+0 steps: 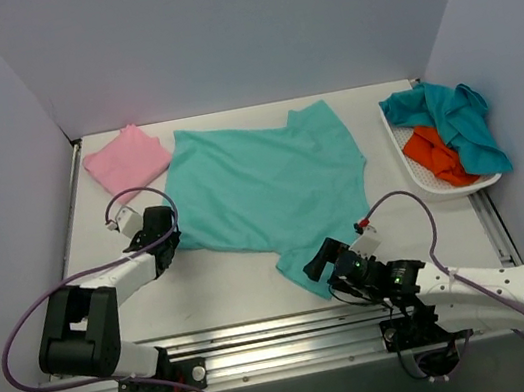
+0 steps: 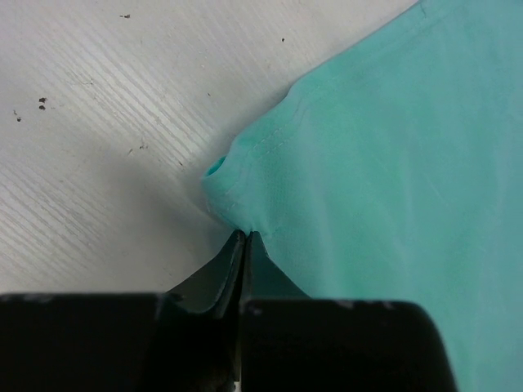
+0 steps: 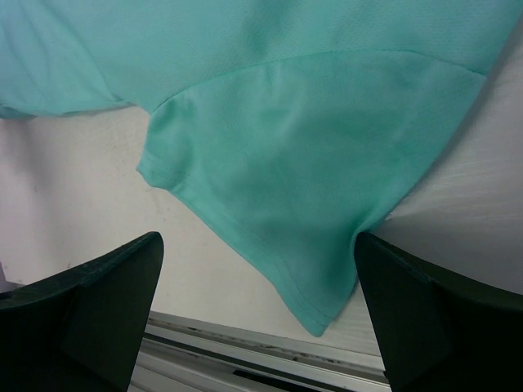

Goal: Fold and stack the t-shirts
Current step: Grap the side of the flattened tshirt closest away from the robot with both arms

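Observation:
A light sea-green t-shirt [image 1: 266, 190] lies spread on the white table. My left gripper [image 1: 172, 240] is shut on its near-left corner; in the left wrist view the jaws [image 2: 245, 234] pinch the bunched hem [image 2: 245, 184]. My right gripper [image 1: 322, 269] is open, its fingers either side of the near sleeve [image 3: 286, 204], which lies flat between them. A folded pink t-shirt [image 1: 127, 159] lies at the far left. A darker teal t-shirt [image 1: 452, 122] and an orange one [image 1: 436, 155] lie crumpled in a basket.
A white basket [image 1: 419, 174] stands at the right edge of the table. Grey walls close in the left, back and right. A metal rail [image 1: 296, 330] runs along the near edge. Purple cables loop from both arms.

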{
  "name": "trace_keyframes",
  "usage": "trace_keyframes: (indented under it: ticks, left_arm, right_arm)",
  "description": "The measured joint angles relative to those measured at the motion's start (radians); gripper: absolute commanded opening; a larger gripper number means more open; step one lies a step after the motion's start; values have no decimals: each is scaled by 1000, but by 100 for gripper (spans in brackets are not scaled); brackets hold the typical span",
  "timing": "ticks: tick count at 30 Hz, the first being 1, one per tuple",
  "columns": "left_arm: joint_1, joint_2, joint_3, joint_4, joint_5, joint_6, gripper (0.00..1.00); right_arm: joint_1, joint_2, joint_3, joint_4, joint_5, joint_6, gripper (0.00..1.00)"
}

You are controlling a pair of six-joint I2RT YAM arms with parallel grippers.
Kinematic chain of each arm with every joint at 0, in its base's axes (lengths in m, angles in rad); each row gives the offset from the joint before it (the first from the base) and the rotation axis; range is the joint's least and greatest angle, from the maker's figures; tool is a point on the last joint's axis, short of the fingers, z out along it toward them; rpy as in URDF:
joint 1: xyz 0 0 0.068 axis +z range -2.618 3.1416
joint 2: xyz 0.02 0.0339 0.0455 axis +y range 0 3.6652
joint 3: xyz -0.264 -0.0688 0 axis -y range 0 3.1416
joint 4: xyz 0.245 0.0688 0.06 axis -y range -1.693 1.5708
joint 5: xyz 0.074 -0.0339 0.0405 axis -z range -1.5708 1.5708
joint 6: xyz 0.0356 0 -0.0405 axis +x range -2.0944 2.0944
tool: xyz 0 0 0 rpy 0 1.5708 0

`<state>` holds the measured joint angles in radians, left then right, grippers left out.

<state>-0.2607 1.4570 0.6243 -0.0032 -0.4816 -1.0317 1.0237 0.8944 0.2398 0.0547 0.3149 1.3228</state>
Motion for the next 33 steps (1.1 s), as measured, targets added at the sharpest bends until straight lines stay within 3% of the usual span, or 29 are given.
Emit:
trace_keyframes:
  ticks: [5,8,11,12,15,16,33]
  left_arm:
    - [1,-9,0,0,0,6,2]
    - [1,-10,0,0,0,10,2]
    - [1,-10,0,0,0,15,2]
    - [1,-10,0,0,0,15,2]
    - [2,-10,0,1,1,16,2]
    - [2,-10,0,1,3,16,2]
    - [2,-12,-12,10,13,19,2]
  right_arm:
    - [31,74,23,64,30,22,99]
    - [45,76,27,55,48,36,91]
    - [59,45,25,0,55,46,52]
    - [65,27,22,-27,60,53,29]
    - [70,-22,16,-82,72,72,5]
    - [71,-40,14,-98,75,77,2]
    - [77,-131,9,-219,119,103,0]
